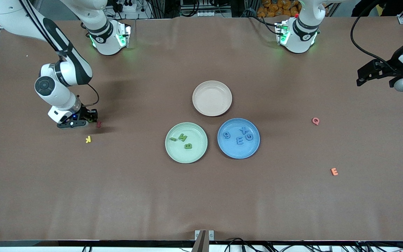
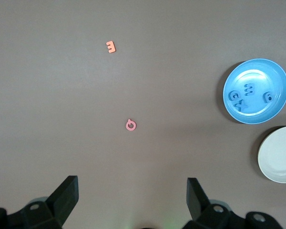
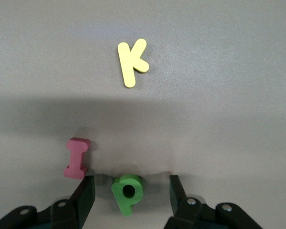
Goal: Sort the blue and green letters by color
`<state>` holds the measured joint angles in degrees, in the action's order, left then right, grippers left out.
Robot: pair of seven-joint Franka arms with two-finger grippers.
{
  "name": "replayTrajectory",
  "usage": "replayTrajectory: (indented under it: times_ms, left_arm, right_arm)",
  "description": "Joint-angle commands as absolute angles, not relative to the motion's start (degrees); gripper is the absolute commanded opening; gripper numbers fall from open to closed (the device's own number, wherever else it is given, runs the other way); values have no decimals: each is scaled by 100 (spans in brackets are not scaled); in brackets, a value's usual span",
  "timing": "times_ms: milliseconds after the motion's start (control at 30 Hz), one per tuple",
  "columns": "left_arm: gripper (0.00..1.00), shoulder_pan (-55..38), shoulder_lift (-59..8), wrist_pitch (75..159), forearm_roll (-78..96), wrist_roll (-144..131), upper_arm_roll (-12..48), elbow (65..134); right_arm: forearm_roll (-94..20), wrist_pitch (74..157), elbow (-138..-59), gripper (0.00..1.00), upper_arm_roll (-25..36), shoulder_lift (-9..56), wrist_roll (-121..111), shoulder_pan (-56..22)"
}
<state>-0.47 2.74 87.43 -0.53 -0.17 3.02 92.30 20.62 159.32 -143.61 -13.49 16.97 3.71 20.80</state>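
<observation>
**Right pincer set around the green P; some other letters already sorted**

The right pincer (image 3: 128, 193) is seen low at the table (image 1: 201, 196), toward the right arm's end, with its two fingers (image 3: 86, 195) standing on either side of the green P (image 3: 127, 192). A gap is visible between each finger and the letter, so the P is bracketed but not gripped, and it lies flat on the table. Just beside one finger a red I (image 3: 77, 158) is found, and a yellow K (image 3: 132, 61) lies a little nearer to the front camera.

Near the middle of the table three plates are grouped. In the green plate (image 1: 173, 150) three green letters are held: a B (image 1: 188, 146), an N (image 1: 182, 137) and one piece too small to read (image 1: 173, 139). In the blue plate (image 1: 229, 148) four blue letters are gathered: a 9 (image 1: 227, 135), an E (image 1: 239, 140), an X (image 1: 244, 130) and a G (image 1: 249, 137). The beige plate (image 1: 212, 98), farther from the front camera, is touched by neither.

The left pincer (image 2: 132, 200) is held open in the air over the left arm's end of the table, where the arm waits. Under it a pink Q (image 2: 130, 125) and an orange E (image 2: 111, 46) are seen, well apart.
</observation>
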Motion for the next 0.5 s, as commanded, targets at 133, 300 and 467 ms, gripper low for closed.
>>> replayTrajectory:
  times_ms: [133,300,467]
  left_arm:
    - [100,-9,237,8622,70,97,308,9105]
    - [100,-18,229,8622,70,88,308,9105]
    - [100,0,229,8613,70,88,308,9105]
  right_arm:
    - [2276,16005,-14405,6,-1354,1696,404,2118]
    - [2268,15961,-14388,1,-1362,1652,431,2109]
    - [2259,15847,-14344,0,-1371,1495,457,2109]
